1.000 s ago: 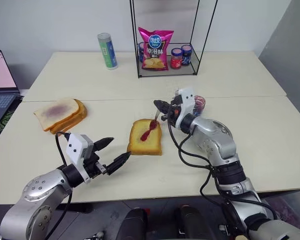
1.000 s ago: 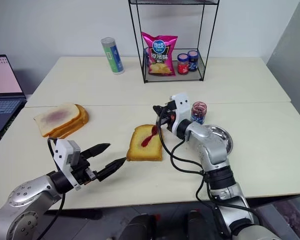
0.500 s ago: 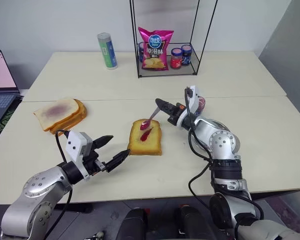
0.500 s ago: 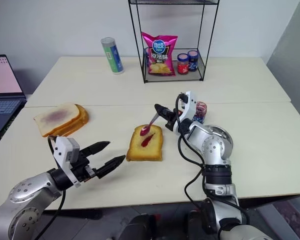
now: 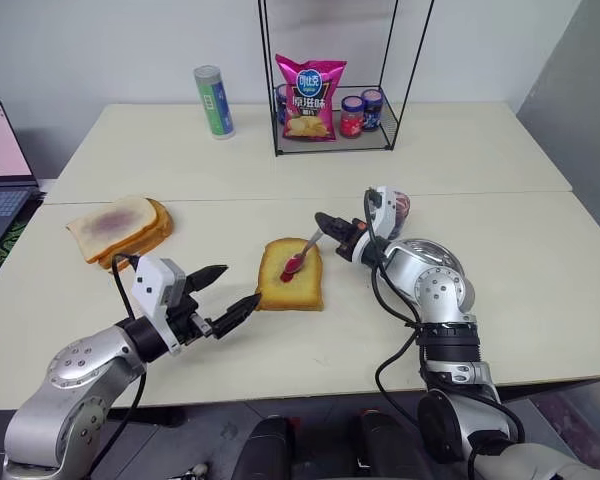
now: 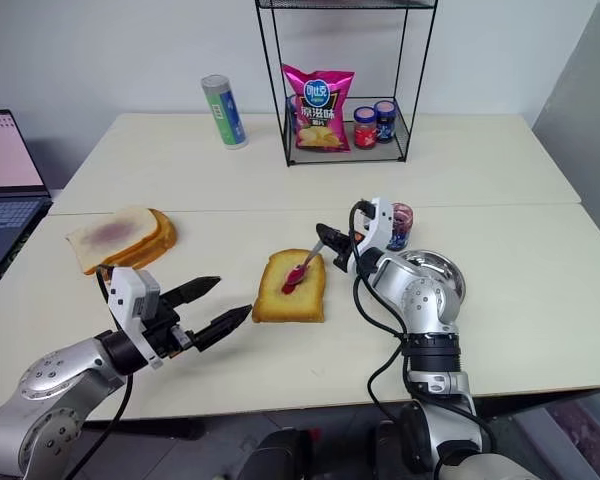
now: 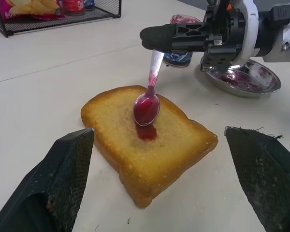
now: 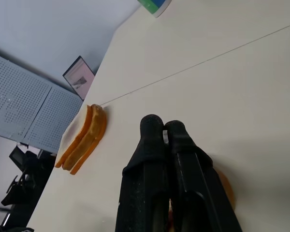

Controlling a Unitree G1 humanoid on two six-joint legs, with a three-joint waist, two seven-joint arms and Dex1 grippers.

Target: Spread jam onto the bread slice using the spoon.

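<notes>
On the pale bench [image 5: 500, 260] in the head views, the golden-brown squarish bread slice [image 5: 290, 276] lies at the middle, with the right gripper [image 5: 325, 222] pinching the slim silver spoon [image 5: 302, 252] over it and the left gripper [image 5: 228, 290] spread wide just beside the crust. In the left wrist view the bowl sits on a small dark red jam [image 7: 146, 132] smear (most of the face is bare), so pressing unevenly could push the unheld slice aside or drip jam on the bench; the round steel dish [image 7: 245, 79] holds jam smears and the open glass jar [image 7: 181, 53] beside it more. In the right wrist view the fingers [image 8: 152, 164] are pressed together.

Bright even indoor light, soft shadows, sharp pics, maybe slight wrist-cam distortion
</notes>
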